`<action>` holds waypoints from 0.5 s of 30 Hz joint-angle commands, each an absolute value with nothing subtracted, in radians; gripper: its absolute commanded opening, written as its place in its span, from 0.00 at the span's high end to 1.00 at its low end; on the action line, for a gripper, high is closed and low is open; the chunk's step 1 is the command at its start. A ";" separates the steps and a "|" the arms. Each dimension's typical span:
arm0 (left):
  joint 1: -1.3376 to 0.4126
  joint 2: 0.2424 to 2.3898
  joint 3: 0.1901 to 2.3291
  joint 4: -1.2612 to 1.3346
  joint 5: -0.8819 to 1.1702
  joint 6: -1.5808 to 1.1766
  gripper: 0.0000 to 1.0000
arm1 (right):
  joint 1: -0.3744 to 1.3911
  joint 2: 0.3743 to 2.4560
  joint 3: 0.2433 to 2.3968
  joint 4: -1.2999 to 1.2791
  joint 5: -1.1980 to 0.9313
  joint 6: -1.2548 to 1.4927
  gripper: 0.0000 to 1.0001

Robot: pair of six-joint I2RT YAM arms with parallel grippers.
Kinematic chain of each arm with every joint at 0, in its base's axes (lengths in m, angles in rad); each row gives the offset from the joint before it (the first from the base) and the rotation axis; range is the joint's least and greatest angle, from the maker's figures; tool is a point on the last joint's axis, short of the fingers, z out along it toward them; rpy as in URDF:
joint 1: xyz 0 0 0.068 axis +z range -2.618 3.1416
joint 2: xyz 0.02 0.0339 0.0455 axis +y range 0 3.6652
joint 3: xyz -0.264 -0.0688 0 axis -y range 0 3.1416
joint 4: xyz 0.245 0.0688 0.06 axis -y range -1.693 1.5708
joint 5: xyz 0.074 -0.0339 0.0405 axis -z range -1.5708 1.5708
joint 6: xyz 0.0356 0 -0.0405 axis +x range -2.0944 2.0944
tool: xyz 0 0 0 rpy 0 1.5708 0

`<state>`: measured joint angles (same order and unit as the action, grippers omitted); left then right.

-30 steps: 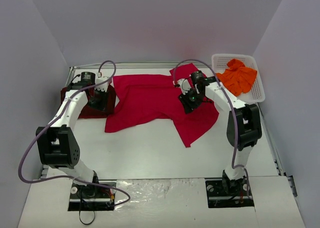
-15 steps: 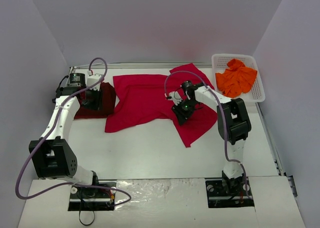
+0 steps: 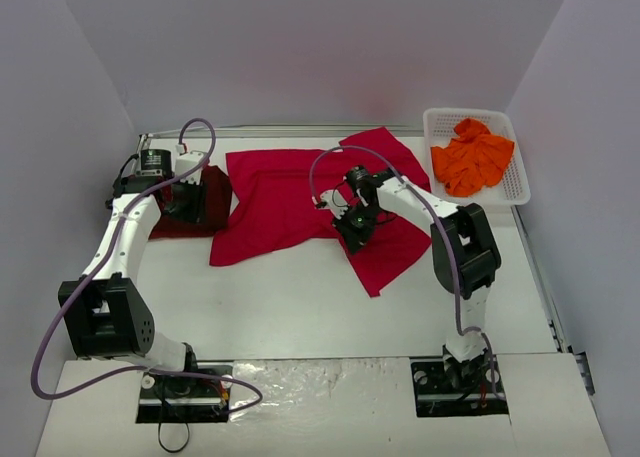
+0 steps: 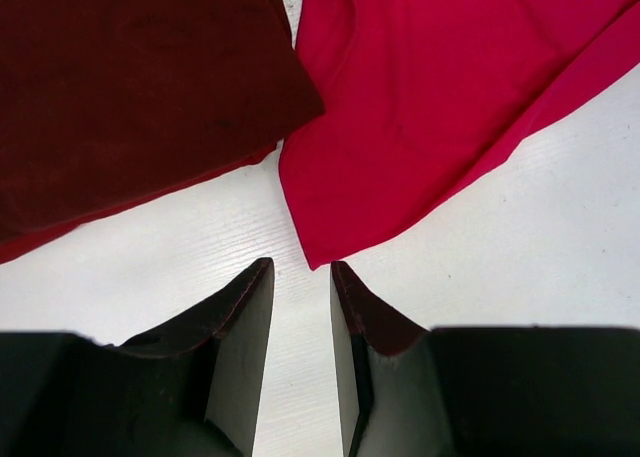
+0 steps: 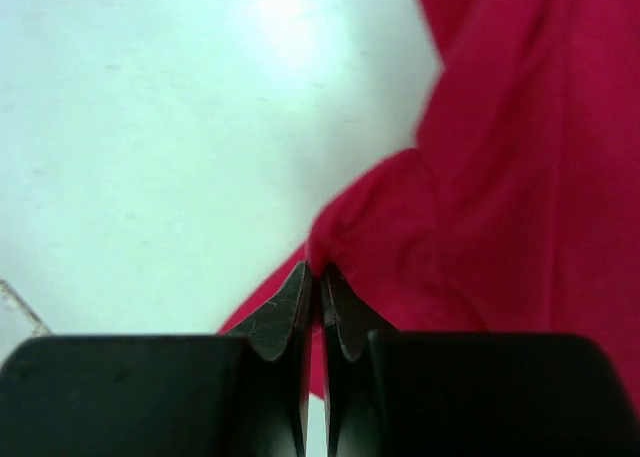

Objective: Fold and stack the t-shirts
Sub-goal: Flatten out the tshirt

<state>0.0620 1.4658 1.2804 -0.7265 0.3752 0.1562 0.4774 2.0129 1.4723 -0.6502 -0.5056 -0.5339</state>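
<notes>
Looking down from above: the red shirt (image 3: 285,202) lies spread at the far middle of the table (image 3: 300,297). The maroon shirt (image 3: 218,195) sits folded far left, and the orange shirt (image 3: 472,157) is heaped in the basket (image 3: 520,189) far right.

Left wrist view: the left claw (image 4: 301,265) is slightly apart and empty, above bare table.

Right wrist view: the right claw (image 5: 318,269) is pinched together on the red shirt's bunched edge. The cloth looks light and limp, and is probably best held at corners or hems.

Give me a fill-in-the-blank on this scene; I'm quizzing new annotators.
The orange t-shirt lies in the white ____.
The right gripper is ____ on the bright red t-shirt.
The dark maroon t-shirt lies to the ____ of the bright red one.
Missing: basket; shut; left.
</notes>
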 commanded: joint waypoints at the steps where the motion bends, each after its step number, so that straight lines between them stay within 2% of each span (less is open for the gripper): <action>1: 0.072 1.434 1.299 -0.718 0.393 0.164 0.71 | 0.557 1.893 1.468 -0.771 -0.522 -0.578 1.00; 12: 0.072 1.436 1.299 -0.718 0.391 0.166 0.71 | 0.718 1.835 1.361 -0.980 -0.382 -0.658 1.00; 15: 0.074 1.439 1.299 -0.718 0.393 0.167 0.71 | 0.742 1.842 1.316 -1.051 -0.362 -0.698 0.93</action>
